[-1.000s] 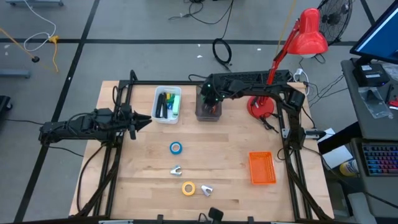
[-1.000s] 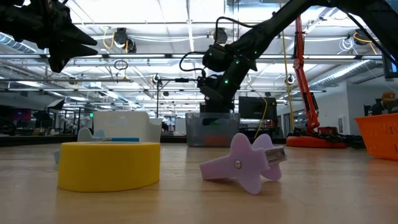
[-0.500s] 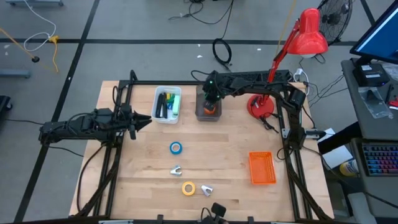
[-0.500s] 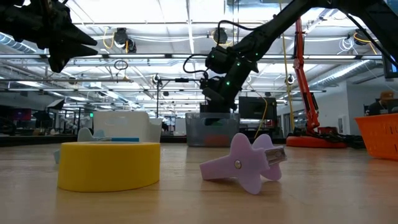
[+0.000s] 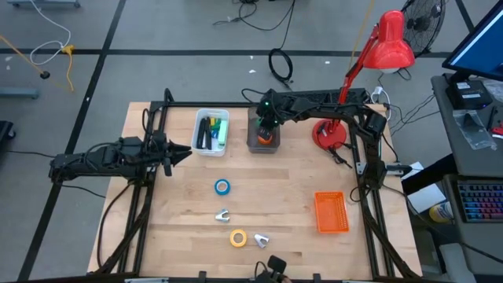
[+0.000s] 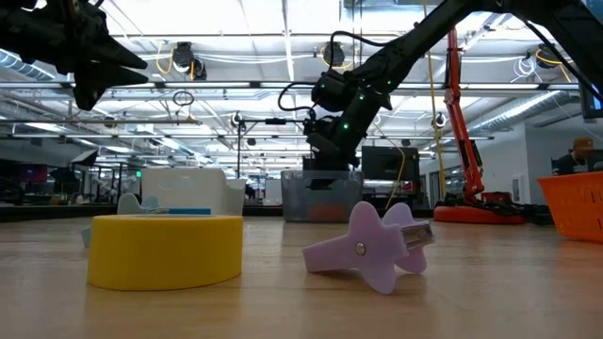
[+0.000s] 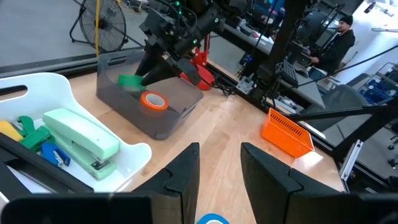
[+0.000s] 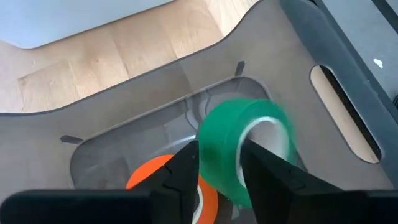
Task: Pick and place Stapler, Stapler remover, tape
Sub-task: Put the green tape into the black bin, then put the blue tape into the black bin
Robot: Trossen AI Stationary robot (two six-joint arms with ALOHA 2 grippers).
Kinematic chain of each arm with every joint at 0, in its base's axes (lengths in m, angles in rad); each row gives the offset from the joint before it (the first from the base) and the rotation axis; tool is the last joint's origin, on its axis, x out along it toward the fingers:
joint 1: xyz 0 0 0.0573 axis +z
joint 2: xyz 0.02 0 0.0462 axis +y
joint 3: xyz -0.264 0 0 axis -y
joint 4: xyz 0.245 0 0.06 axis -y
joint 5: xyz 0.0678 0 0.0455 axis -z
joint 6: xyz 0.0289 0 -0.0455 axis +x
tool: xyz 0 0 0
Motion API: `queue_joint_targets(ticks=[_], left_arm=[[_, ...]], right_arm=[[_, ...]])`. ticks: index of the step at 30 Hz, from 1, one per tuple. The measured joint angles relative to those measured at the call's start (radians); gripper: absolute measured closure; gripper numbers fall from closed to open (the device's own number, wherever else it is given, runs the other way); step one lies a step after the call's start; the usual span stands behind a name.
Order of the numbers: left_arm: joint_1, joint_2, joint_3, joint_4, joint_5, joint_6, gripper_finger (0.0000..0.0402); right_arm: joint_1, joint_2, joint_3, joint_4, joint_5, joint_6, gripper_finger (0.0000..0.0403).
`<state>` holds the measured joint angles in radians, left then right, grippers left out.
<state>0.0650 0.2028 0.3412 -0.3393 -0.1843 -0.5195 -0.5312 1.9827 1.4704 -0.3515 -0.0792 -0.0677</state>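
Note:
My right gripper (image 8: 219, 168) hangs over the grey bin (image 5: 251, 143) at the table's far middle, fingers apart. A green tape roll (image 8: 249, 149), blurred, shows just past its fingertips inside the bin (image 7: 130, 81). An orange tape roll (image 7: 153, 101) lies on the bin's floor. A blue tape roll (image 5: 222, 186) and a yellow one (image 5: 238, 237) lie flat on the table. Two staple removers (image 5: 223, 215) (image 5: 261, 240) lie near them. The mint stapler (image 7: 87, 137) lies in the white bin (image 5: 206, 148). My left gripper (image 7: 219, 180) waits open above the table's left side. My right gripper comes at the grey bin slanting down from the table's right. The green roll's wall (image 8: 217, 146) shows in the gap between the fingers, but I cannot tell whether either finger touches it. The roll is blurred and tilted above the bin's floor.
An orange basket (image 5: 331, 212) stands at the table's right. A red desk lamp's base (image 5: 330, 135) sits at the far right. The white bin also holds small blue, yellow and green items (image 7: 37, 140). Bare wood lies between the bins and the loose rolls.
My right arm has shifted slightly over the grey bin, and the orange roll on the bin's floor, hidden under the gripper a second ago, now shows in the high view. My left arm has kept still.

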Motion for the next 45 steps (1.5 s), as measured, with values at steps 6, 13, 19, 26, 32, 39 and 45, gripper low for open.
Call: queue_joint_targets(ticks=[6,13,19,26,32,39,45], left_arm=[[0.000,0.000,0.000,0.000,0.000,-0.007,0.0284],[0.000,0.000,0.000,0.013,0.001,-0.087,0.0284],[0.000,0.000,0.000,0.022,0.028,-0.177,0.0284],[-0.017,0.072,0.000,0.113,0.188,-0.176,0.0284],[-0.083,0.272,0.000,0.179,0.211,-0.159,0.0284],[-0.135,0.510,0.023,0.172,0.249,-0.175,0.0284],[-0.172,0.666,0.125,0.059,0.231,-0.171,0.0284]], right_arm=[[0.000,-0.001,0.000,0.000,0.005,0.003,0.0264],[0.010,-0.087,0.001,0.014,-0.107,0.047,0.0253],[0.044,-0.240,0.000,-0.077,-0.286,0.093,0.0261],[0.110,-0.426,-0.028,-0.236,-0.287,0.112,0.0264],[0.164,-0.638,-0.247,-0.175,-0.248,0.248,0.0269],[0.211,-0.958,-0.631,0.097,-0.186,0.442,0.0269],[0.215,-1.226,-0.906,0.306,-0.183,0.578,0.0271]])
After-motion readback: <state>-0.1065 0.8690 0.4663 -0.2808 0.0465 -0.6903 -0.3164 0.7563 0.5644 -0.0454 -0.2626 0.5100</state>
